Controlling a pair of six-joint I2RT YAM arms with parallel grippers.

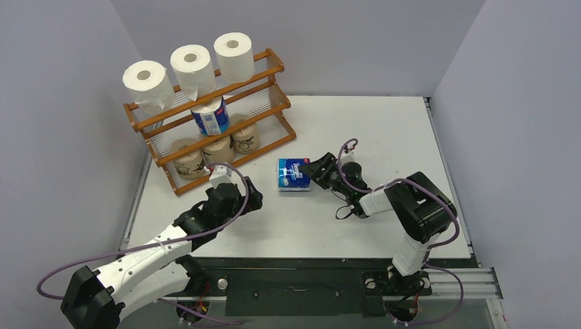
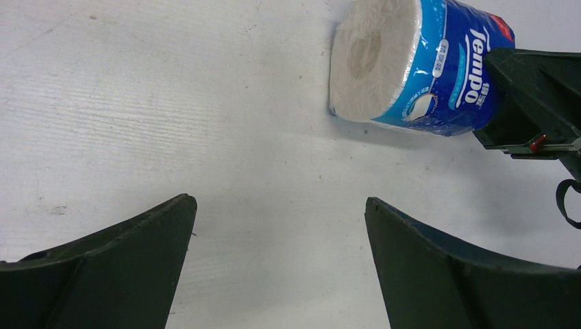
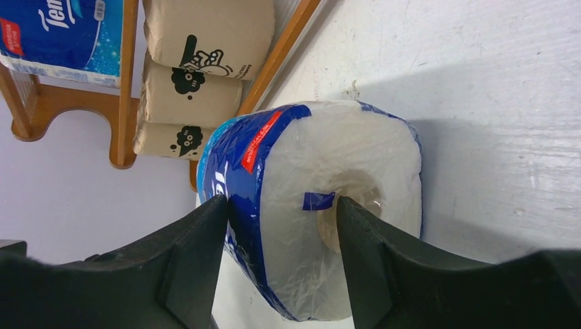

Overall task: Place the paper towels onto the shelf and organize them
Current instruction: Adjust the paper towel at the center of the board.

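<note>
From above, the shelf (image 1: 264,75) stands at the counter's (image 1: 384,130) far left. It carries 3 white rolls (image 1: 192,65) on top, 1 blue roll (image 1: 209,116) on the middle tier and 3 brown rolls (image 1: 218,147) at the bottom. The 8th roll (image 1: 292,174), also blue, lies on its side on the counter, close in front of the shelf.

The right wrist view shows most closely how the right gripper (image 3: 281,202) meets it. Its jaws grip the roll's wall, with 1 finger (image 3: 390,267) at the hollow core and the other (image 3: 185,260) against the blue wrapper.

The left wrist view shows the roll's other end face and its "Tempo" print. There the left gripper (image 2: 281,199) hangs over bare counter near the roll, with its jaws wide apart and nothing between them.
</note>
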